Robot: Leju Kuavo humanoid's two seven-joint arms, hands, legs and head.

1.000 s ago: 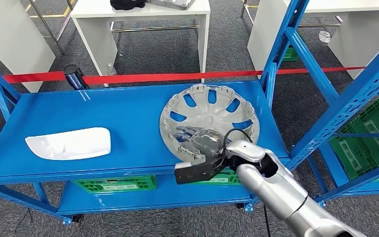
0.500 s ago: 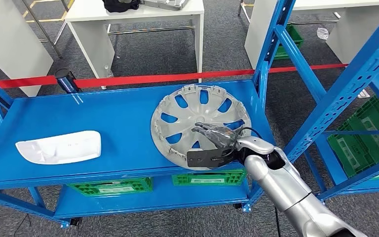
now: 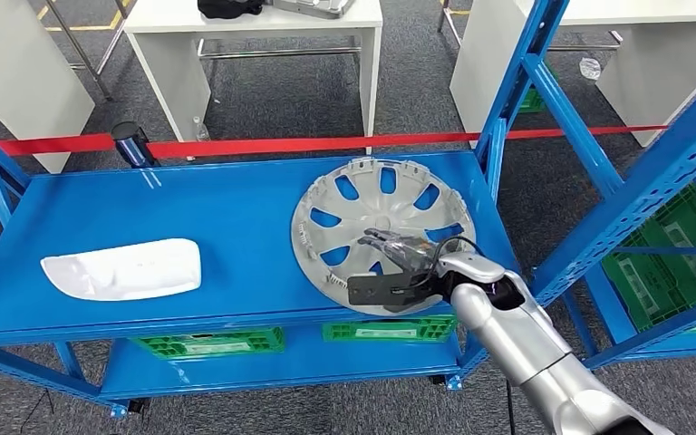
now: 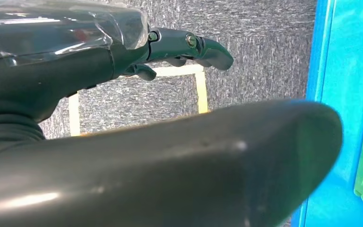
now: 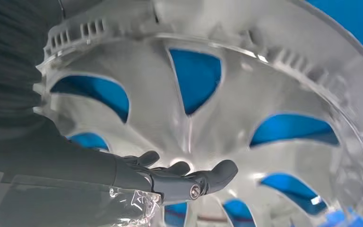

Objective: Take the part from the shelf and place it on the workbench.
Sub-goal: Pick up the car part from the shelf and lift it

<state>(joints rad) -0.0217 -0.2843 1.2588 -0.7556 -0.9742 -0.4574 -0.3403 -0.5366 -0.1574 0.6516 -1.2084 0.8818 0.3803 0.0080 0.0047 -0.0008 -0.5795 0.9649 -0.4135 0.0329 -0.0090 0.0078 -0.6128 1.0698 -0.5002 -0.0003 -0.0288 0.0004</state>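
I see the round silver plastic wheel cover (image 3: 383, 229) lying inner side up on the right end of the blue metal shelf (image 3: 236, 217), its near rim at the shelf's front edge. My right hand (image 3: 397, 256) reaches over that near rim with fingers (image 5: 208, 176) stretched out and slightly apart above the spokes; it holds nothing, and I cannot tell whether the fingertips touch the plastic. My left hand (image 4: 123, 109) hangs beside a blue shelf board over grey carpet, fingers loosely extended, nothing in it. A white curved plastic panel (image 3: 123, 268) lies well apart at the shelf's left end. Green crates (image 3: 210, 341) sit on the tier below.
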